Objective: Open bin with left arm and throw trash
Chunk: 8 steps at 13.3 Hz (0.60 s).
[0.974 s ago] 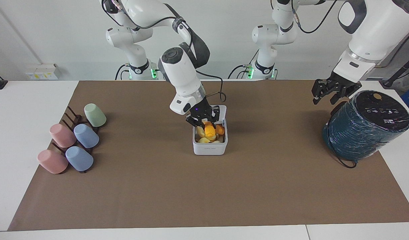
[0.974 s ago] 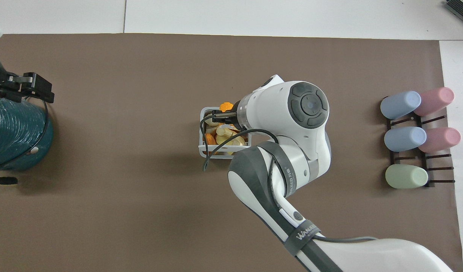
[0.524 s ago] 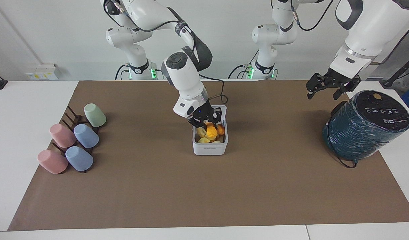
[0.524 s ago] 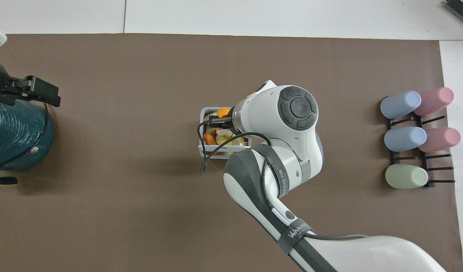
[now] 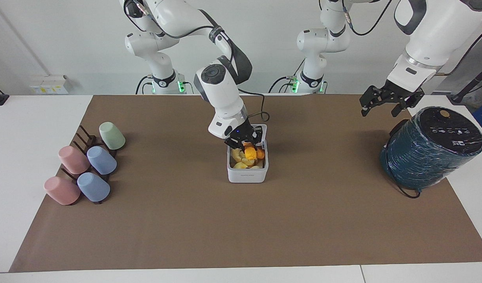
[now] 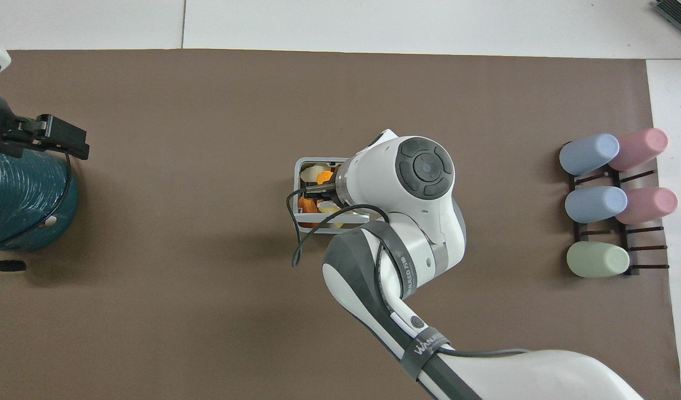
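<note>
The green, blue and pink cups (image 5: 91, 165) lie on a dark rack (image 5: 83, 137) at the right arm's end of the brown mat (image 5: 241, 220); the teal cylinder (image 5: 429, 147) stands at the left arm's end. The left gripper (image 5: 385, 103) hangs beside that cylinder, jaws spread, holding nothing. At mid-mat sits the small white bin (image 5: 247, 173), uncovered, heaped with yellow and orange trash (image 5: 243, 161). The right gripper (image 5: 245, 142) is over it; whether its jaws pinch a scrap I cannot tell.

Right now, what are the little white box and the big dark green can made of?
The white box looks like smooth plastic: even white walls, rounded corners, a soft sheen. The dark teal can seems wrapped in glossy film, since its side shows shiny ridged bands; its black top looks like hard plastic. What is under the wrap I cannot tell.
</note>
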{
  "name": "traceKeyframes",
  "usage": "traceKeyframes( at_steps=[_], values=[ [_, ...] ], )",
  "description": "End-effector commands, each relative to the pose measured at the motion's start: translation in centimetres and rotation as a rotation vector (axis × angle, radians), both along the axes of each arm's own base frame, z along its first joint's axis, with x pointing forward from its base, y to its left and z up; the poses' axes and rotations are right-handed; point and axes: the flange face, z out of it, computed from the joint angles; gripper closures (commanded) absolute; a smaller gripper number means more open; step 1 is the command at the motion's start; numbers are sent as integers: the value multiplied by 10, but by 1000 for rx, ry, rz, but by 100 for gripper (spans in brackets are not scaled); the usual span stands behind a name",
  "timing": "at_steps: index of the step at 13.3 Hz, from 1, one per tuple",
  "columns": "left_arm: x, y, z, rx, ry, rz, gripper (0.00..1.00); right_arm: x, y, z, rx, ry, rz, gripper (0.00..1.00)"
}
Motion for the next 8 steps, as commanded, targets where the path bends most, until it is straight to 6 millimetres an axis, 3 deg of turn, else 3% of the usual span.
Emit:
traceKeyframes(
  at_steps=[1, 5, 8],
  values=[
    [-7, 0, -2, 10, -27, -16, 0, -8, -3, 6, 18, 20, -21, 0],
    [-15, 1, -13, 12, -15, -16, 0, -2, -6, 14, 24, 0, -28, 0],
    [-19, -6, -15, 13, -12, -22, 0, 13, -24, 47, 27, -75, -44, 0]
  ],
)
